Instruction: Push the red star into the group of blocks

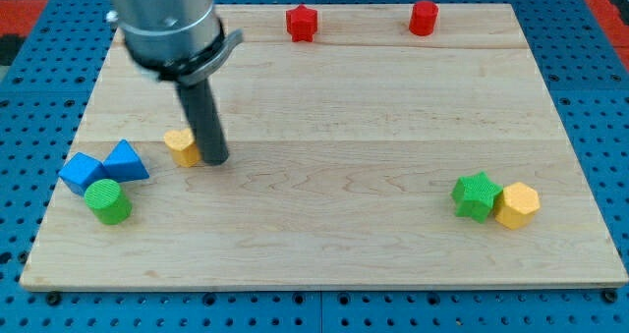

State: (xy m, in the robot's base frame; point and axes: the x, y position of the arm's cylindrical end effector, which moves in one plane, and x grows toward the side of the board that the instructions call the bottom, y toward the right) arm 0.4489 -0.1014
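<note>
The red star [302, 24] lies near the board's top edge, left of centre. A red cylinder [423, 18] stands further right along the same edge. A group sits at the view's lower left: a blue cube [81, 172], a blue triangular block [125, 162] and a green cylinder [108, 200]. A small yellow block [182, 145] lies just right of them. My tip [215, 160] rests on the board, touching the yellow block's right side, far below and left of the red star.
A green star [475, 195] and a yellow hexagonal block [517, 205] touch each other at the view's lower right. The wooden board [344, 245] lies on a blue perforated table. The arm's grey body hangs over the upper left.
</note>
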